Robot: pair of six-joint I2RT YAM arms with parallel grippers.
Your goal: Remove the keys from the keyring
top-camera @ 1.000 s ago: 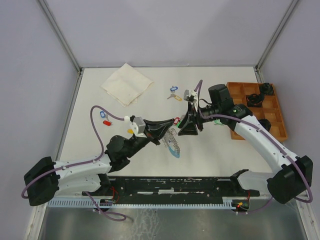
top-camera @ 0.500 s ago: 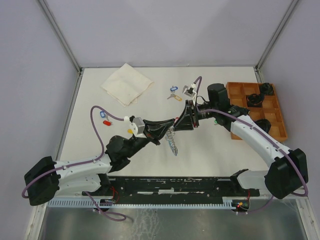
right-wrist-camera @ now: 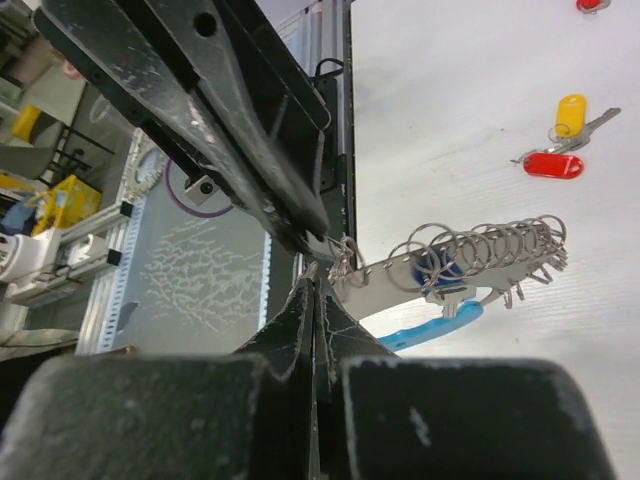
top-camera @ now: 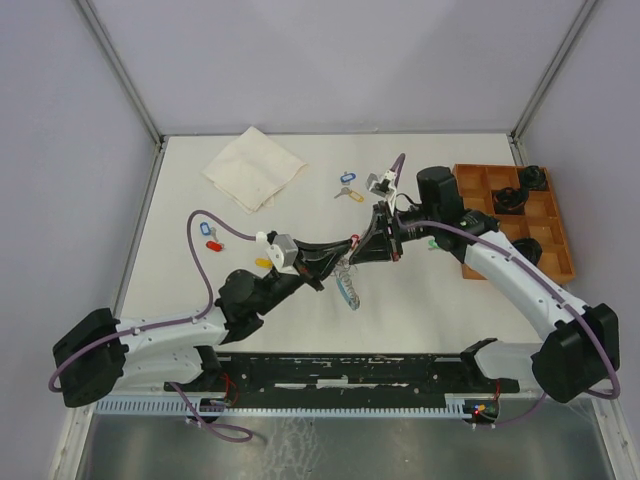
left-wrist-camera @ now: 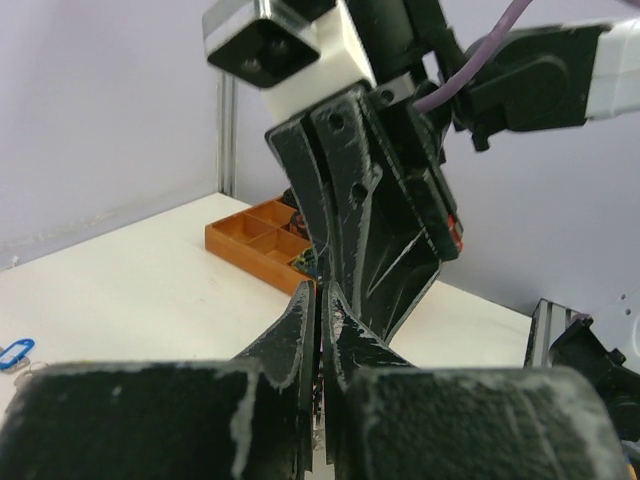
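**Left gripper** (left-wrist-camera: pixel 319 295): reaches in from the near left of the keyring (top-camera: pixel 348 283). Its jaws are clenched flat together on the keyring's upper end.

**Right gripper** (right-wrist-camera: pixel 315 290): comes in from the far right of the keyring and meets the left gripper tip to tip. Its jaws are pressed together right at that same upper end. Whether they actually pinch it cannot be told.

**Keyring**: held up off the white table (top-camera: pixel 430 310), hanging below the two meeting tips. A light-blue band (right-wrist-camera: pixel 432 328) curves along one side.

**Keys** (right-wrist-camera: pixel 520 255): small and silver, threaded on the keyring by a close row of wire rings (right-wrist-camera: pixel 470 238). They are bunched toward the end away from the grippers.

**Yellow-tagged key** (right-wrist-camera: pixel 570 110): flat on the table to the left of the keyring, with a red-tagged key (right-wrist-camera: pixel 553 165) just beside it.

**Left blue-tagged key** (top-camera: pixel 207 229): well to the left of the keyring, with a second red tag (top-camera: pixel 213 243) just beside it.

**Far blue-tagged key** (top-camera: pixel 347 177): beyond the keyring, with a gold-coloured key (top-camera: pixel 349 194) just on its keyring side.

**Wooden tray** (top-camera: pixel 488 180): to the right of the keyring and behind the right arm. It is divided into compartments, and small black items (top-camera: pixel 508 198) sit in several of them.

**White cloth** (top-camera: pixel 253 168): rumpled, beyond the keyring and to its left, near the far edge of the table.
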